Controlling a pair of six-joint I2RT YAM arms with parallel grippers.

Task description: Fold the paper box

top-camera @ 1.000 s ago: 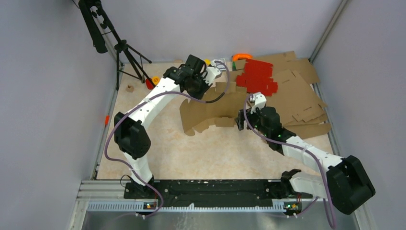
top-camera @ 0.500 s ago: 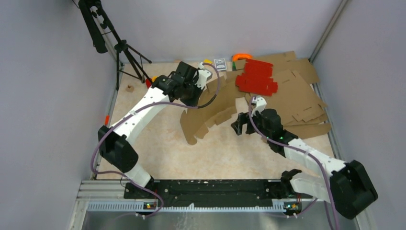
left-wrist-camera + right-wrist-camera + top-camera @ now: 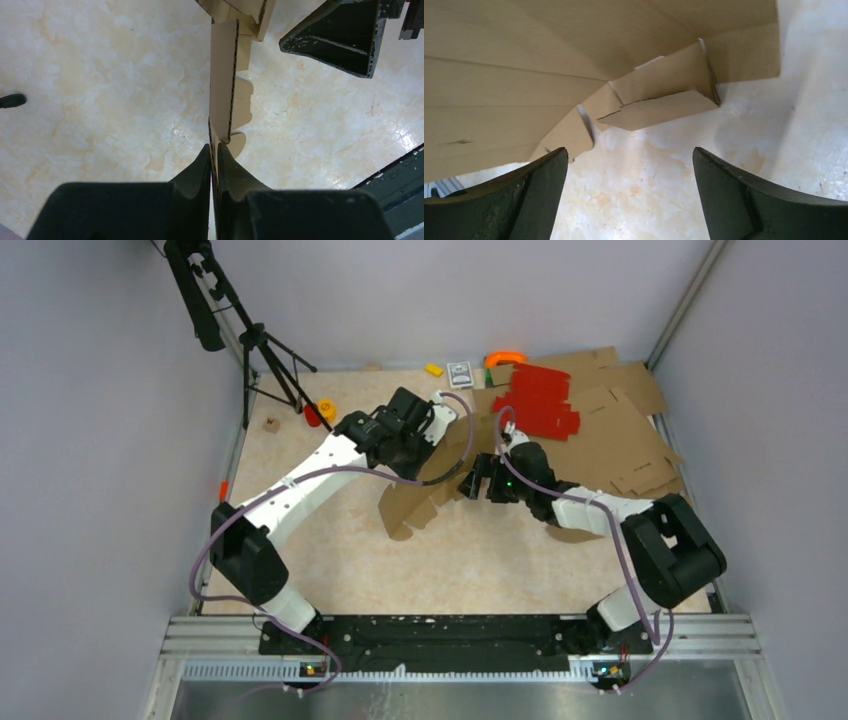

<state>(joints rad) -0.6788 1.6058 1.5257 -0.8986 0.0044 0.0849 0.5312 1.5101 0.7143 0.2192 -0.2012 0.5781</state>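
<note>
Left wrist: left gripper (image 3: 213, 151) pinches paper box (image 3: 223, 75) edge; right gripper (image 3: 629, 153) spread nearby.

Two arms: left arm (image 3: 300, 480), right arm (image 3: 590, 510). One paper box (image 3: 410, 502), one tripod (image 3: 262, 345), one card deck (image 3: 460, 370), one yellow block (image 3: 434, 369).

The overhead view looks down; both close wrist views seemingly share the paper box (image 3: 222, 75).
</note>
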